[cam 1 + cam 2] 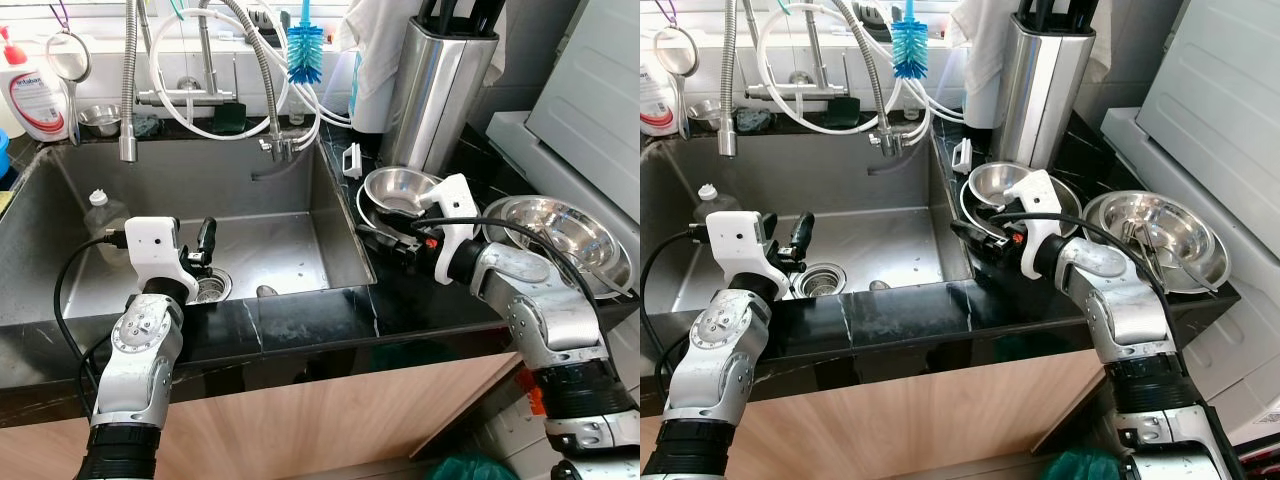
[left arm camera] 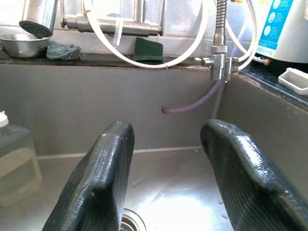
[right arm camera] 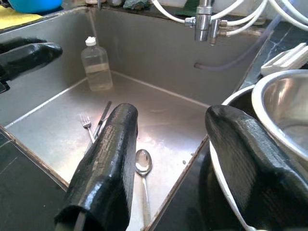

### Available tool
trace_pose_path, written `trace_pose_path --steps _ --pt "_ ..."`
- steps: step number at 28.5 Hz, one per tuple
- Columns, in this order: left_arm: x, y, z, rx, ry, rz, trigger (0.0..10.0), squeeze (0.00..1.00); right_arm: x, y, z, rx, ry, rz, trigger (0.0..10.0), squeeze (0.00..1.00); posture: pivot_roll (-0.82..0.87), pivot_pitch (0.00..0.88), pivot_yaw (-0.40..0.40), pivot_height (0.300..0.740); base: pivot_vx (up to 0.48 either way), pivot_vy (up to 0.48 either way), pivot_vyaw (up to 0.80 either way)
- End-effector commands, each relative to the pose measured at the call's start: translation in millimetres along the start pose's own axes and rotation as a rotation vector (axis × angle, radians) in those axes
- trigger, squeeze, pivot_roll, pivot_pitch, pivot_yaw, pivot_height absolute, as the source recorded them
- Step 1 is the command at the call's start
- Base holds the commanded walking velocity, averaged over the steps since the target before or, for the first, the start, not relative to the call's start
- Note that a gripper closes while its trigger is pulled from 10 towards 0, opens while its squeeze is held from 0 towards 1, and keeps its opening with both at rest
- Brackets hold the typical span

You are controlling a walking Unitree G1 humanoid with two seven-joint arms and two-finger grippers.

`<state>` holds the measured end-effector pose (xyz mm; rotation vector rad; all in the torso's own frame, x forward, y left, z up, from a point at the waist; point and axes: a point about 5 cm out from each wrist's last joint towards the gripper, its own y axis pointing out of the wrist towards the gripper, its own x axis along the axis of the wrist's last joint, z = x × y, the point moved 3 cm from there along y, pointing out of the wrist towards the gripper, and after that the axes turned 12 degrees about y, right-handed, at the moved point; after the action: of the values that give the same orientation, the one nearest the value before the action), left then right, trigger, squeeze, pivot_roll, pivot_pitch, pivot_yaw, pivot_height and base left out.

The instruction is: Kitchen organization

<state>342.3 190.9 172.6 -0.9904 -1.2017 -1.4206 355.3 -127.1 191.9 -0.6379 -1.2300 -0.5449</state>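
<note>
My left gripper [image 1: 205, 243] hangs open over the sink [image 1: 300, 170], just above the drain [image 1: 210, 288]; nothing lies between its fingers [image 2: 103, 173]. At the sink's right rim my right gripper [image 1: 374, 240] is open too, beside a steel bowl [image 1: 398, 190] that rests in a dark white-rimmed dish. On the sink floor lie a spoon [image 3: 143, 162], a fork [image 3: 86, 121] and a thin dark utensil [image 3: 102, 119]. A clear bottle [image 3: 96, 65] with a white cap stands at the sink's far left.
A large steel bowl [image 1: 560, 232] holding utensils sits on the black counter at right, next to a white appliance [image 1: 590, 90]. A steel holder [image 1: 440, 90], hoses, a blue brush [image 1: 305, 50], a green sponge [image 2: 148, 48] and a detergent bottle [image 1: 35, 95] line the back.
</note>
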Motion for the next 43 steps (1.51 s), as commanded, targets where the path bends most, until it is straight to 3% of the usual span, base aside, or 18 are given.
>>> trace_pose_path --steps 1,23,43 --pt "5.2 0.6 -0.8 -0.007 -0.007 -0.016 10.0 0.0 2.5 -4.2 -5.7 -0.04 -0.016 -0.003 10.0 0.0 0.05 0.0 -0.047 0.74 0.0 0.0 0.0" --pt "5.3 -0.6 -2.1 -0.02 -0.009 -0.014 10.0 0.0 -12.3 -4.6 -25.1 -0.15 0.006 0.037 10.0 0.0 0.06 0.0 -0.046 0.74 0.0 0.0 0.0" --pt "4.7 0.4 -3.3 -0.033 -0.011 -0.007 10.0 0.0 -25.4 -5.0 -24.0 -0.15 0.003 0.091 10.0 0.0 0.05 0.006 -0.037 0.74 0.0 0.0 0.0"
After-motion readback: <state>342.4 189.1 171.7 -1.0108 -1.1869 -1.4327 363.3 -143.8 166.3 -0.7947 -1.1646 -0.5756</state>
